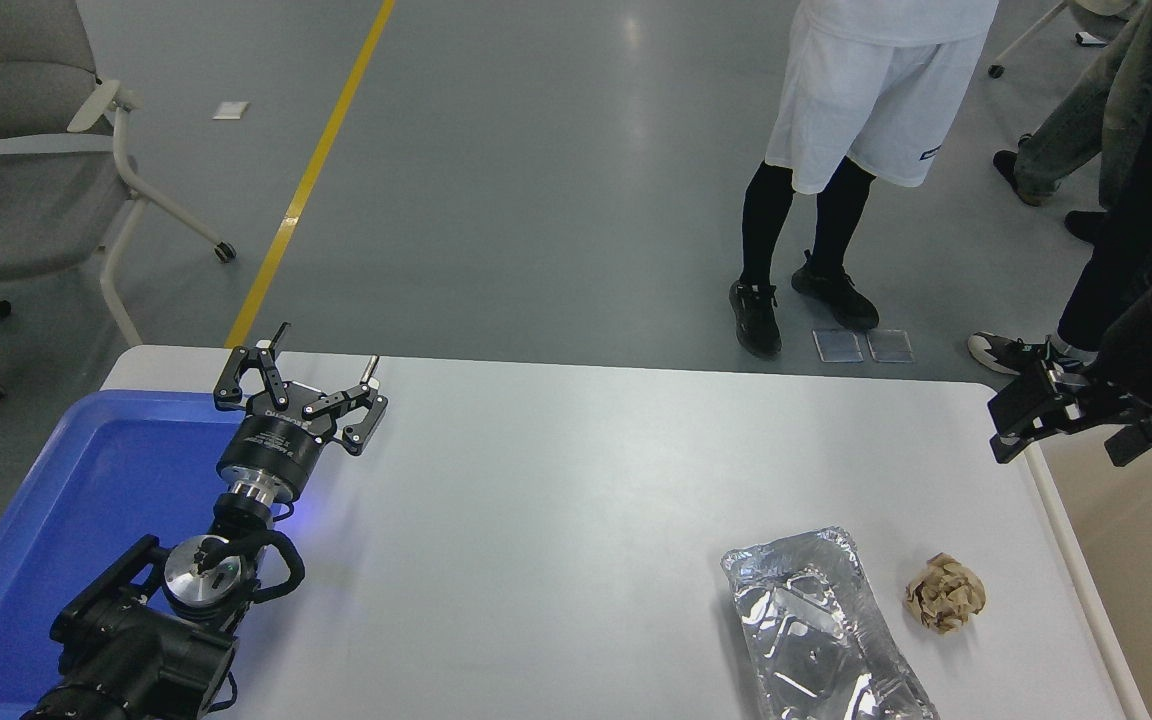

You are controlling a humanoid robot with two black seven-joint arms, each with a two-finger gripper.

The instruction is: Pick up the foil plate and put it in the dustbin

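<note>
**Inspector:** White laminate is recorded for the table, rounded at its corners. Grey polished floor is seen beyond it, crossed by one yellow line. One grey chair is noted at the upper left.

**Clerk:** Items on the table, counted?

**Inspector:** One foil plate is logged at the near right, flat on the surface and cut by the bottom edge. One brown paper ball lies just beside it, to its right, apart from it. One blue tray sits at the left end. One dustbin is placed against the right end.

**Clerk:** Arms?

**Inspector:** Two. The left gripper is parked above the tray's far corner, fingers spread, nothing held. The right gripper is held over the table's far right corner, near the dustbin rim, well apart from the plate; its fingers are spread.

**Clerk:** Persons?

**Inspector:** One in white shorts stands past the far edge. Dark-clad legs are seen at the right edge.
</note>
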